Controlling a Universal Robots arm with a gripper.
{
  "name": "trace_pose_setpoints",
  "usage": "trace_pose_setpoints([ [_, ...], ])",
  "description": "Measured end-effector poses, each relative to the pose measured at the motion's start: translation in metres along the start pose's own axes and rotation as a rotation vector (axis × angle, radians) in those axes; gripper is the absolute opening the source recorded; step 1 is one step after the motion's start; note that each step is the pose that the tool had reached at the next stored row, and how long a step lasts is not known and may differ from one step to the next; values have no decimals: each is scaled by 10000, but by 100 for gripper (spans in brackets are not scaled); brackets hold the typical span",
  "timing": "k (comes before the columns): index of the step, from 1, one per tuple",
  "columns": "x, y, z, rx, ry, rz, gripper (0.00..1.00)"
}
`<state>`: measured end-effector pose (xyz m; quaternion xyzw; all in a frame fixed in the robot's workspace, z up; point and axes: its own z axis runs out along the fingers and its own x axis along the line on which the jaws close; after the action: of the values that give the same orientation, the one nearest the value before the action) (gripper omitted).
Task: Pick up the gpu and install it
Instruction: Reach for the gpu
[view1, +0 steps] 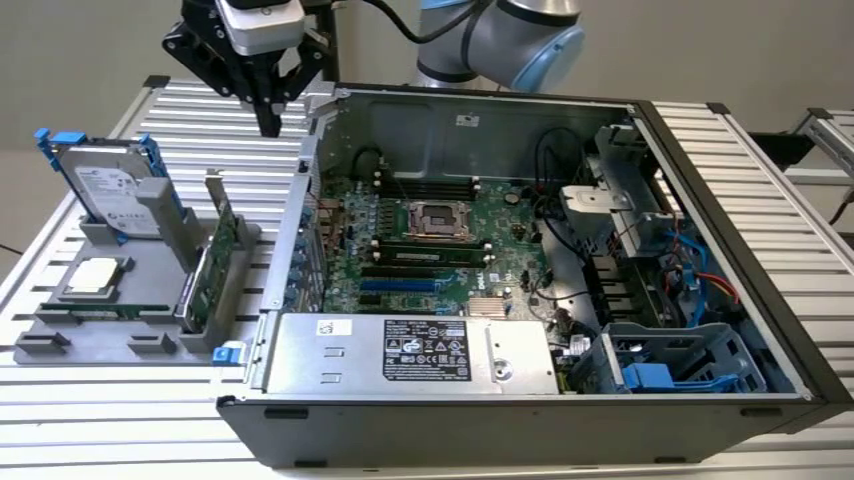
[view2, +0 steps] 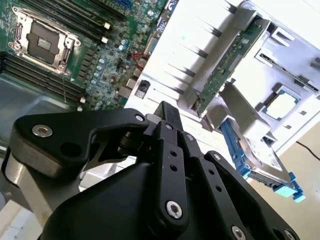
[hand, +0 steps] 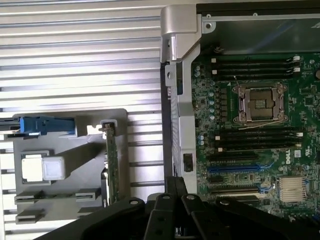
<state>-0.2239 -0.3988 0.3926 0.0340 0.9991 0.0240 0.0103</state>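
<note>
The gpu (view1: 214, 250) is a green card with a silver bracket, standing on edge in the grey holder (view1: 134, 322) at the exterior view's left, beside the open computer case (view1: 314, 160). Both wrist views show it as a thin green edge (view2: 227, 62) (hand: 113, 160). My gripper (view1: 271, 128) hangs above the slatted table behind the holder, near the case's back left corner and well above the card. Its black fingers (view2: 167, 111) (hand: 175, 182) are shut together with nothing between them.
A silver hard drive (view1: 107, 185) with blue rails and a processor chip (view1: 91, 275) also sit in the holder. Inside the case lie the green motherboard (view1: 427, 240), a power supply (view1: 414, 355) at the front, and drive cages with cables (view1: 654, 290) on the right.
</note>
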Motion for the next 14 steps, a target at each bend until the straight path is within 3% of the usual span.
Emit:
trace_pose_setpoints([
  [14,317,-21,-7,-1,7,-53,0],
])
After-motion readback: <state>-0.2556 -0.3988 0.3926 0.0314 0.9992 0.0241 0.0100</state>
